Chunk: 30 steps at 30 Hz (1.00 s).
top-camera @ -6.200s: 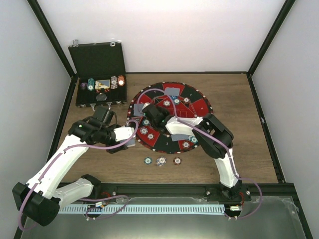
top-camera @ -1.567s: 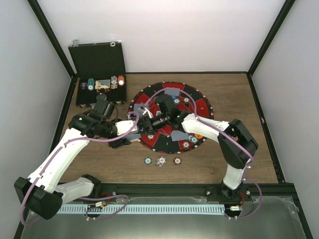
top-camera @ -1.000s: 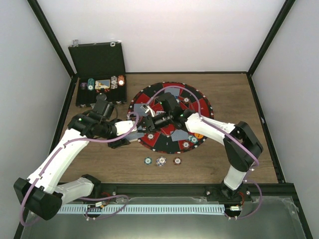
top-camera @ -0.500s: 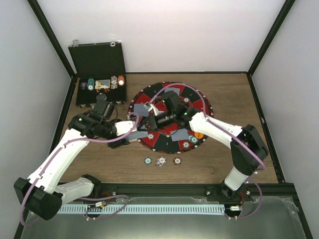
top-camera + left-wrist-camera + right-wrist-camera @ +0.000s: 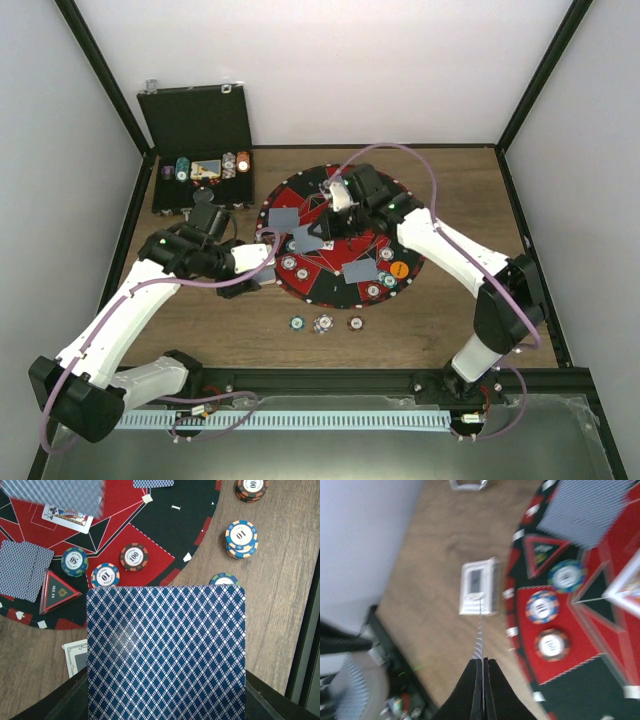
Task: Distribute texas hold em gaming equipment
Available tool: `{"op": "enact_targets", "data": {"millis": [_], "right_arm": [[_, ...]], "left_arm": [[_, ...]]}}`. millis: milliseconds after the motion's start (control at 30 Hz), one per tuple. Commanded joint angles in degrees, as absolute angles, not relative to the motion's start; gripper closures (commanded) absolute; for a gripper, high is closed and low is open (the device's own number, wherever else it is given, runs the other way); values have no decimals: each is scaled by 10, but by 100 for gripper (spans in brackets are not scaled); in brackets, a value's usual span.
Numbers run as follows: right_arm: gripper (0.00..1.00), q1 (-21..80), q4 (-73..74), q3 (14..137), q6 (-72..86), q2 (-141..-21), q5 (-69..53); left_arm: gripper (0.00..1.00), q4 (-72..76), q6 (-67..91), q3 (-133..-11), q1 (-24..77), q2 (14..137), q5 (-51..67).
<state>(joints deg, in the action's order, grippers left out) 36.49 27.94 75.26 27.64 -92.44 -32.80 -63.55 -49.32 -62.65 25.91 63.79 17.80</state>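
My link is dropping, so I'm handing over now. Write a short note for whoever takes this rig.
Left gripper: shut on a blue-backed card, maybe a stack, by the left edge of the mat.
Right gripper: shut on one thin card, above the mat's middle.
Done: face-down cards and chips lie on the mat; more chips, some stacked, sit on the table before it.
Left, probably: place the held card, deal on.

Robot lab test cell
White walls (image 5: 330,70) in a black frame (image 5: 103,70) box in a wooden worktop (image 5: 480,200); left arm (image 5: 115,325) and right arm (image 5: 455,255) bolt to a rail (image 5: 340,380).
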Motion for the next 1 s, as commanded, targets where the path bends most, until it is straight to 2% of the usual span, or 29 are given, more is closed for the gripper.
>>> {"op": "enact_targets", "data": {"millis": [0,200,333,400,500,667,733,833,967], "right_arm": [[99,362,370,829,188,-951,-84],[99,409,360,877,67,-1062,285],[99,444,254,854,-61,-1124,462],[99,460,170,835,-135,-1147,510],[99,472,64,788,-218,-1159,506],[98,484,61,764,-219,-1181,467],[90,490,88,759,-194,-1178,447],[61,496,121,750,-158,-1151,402],[35,496,168,746,-96,-1097,329]], "left_arm": [[92,-625,-498,-627,259,633,183],[92,-630,-496,-629,259,635,189],[92,-634,-497,-627,259,629,189],[92,-634,-497,-628,259,628,188],[92,-638,-497,-629,259,628,189],[92,-640,-498,-630,259,624,186],[92,-641,-498,-630,259,623,186],[92,-641,-498,-630,259,624,188],[92,-647,-493,-637,259,628,195]]}}
